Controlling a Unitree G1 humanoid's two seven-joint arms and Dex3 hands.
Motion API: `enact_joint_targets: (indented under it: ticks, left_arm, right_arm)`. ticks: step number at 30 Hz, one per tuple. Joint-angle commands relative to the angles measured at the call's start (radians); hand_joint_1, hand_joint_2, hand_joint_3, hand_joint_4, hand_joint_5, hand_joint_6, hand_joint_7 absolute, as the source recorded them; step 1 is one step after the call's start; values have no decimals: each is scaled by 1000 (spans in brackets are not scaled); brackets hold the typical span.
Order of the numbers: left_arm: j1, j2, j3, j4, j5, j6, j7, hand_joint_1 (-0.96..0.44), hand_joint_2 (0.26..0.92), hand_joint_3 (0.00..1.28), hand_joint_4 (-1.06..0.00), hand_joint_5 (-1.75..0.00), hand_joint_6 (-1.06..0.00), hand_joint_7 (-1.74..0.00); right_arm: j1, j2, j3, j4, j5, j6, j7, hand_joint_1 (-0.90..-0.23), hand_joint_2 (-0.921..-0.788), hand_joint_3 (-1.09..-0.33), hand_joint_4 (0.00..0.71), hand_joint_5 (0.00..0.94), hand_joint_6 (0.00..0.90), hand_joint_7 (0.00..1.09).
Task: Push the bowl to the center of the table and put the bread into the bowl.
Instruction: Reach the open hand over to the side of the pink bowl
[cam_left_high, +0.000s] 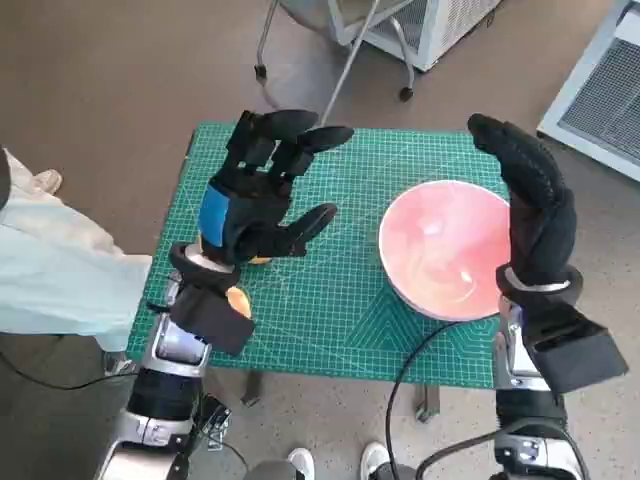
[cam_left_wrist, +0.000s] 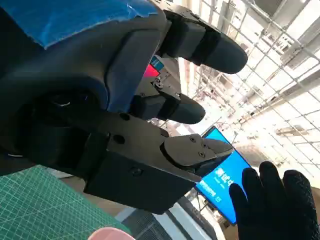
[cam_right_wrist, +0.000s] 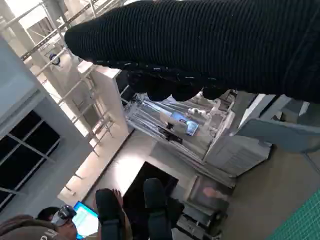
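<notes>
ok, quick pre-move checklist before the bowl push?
1. Right hand empty, fingers extended: ok.
2. Right hand beside the pink bowl, on its outer side for an inward push: ok; contact: none, hand still too high.
3. Bowl upright, empty: ok.
4. Bowl at table centre: not ok, it sits on the mat's right part.
5. Left hand holding nothing, raised, clear of the bowl: ok.
6. Bread located: cannot tell, orange bits show under the left hand.
</notes>
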Motion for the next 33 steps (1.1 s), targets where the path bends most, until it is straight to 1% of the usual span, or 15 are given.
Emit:
enact_joint_targets:
  ticks: [1,11,19,23,29,33]
  left_arm:
    - [1,-2,-1,-15,-15,-1,-5,68,671,578,-161,-790,-150,-994]
    - [7,-7,2,-12,-18,2,-1,70,668,583,-154,-801,-144,-1004]
    - [11,-13,3,-17,-16,7,3,71,668,586,-152,-805,-141,-1003]
    - [13,-14,3,-18,-11,7,6,71,667,587,-152,-809,-142,-1003]
    - [22,-19,2,-26,-8,10,9,70,666,589,-151,-813,-142,-1001]
    - [29,-20,3,-32,-7,10,11,67,665,589,-150,-815,-142,-1000]
  right_arm:
    - [23,-7,-4,16,5,5,11,-569,-921,-794,375,1,29,790]
    - [27,-11,-9,17,13,6,14,-573,-921,-790,374,1,23,791]
    - [31,-13,-12,16,2,3,6,-570,-921,-791,371,0,20,792]
    - [36,-21,-21,15,-3,0,1,-577,-921,-790,368,0,19,794]
    - [46,-55,-62,55,11,-26,4,-581,-921,-794,365,0,14,795]
    - [61,-83,-101,96,18,-45,-7,-578,-921,-814,361,0,4,788]
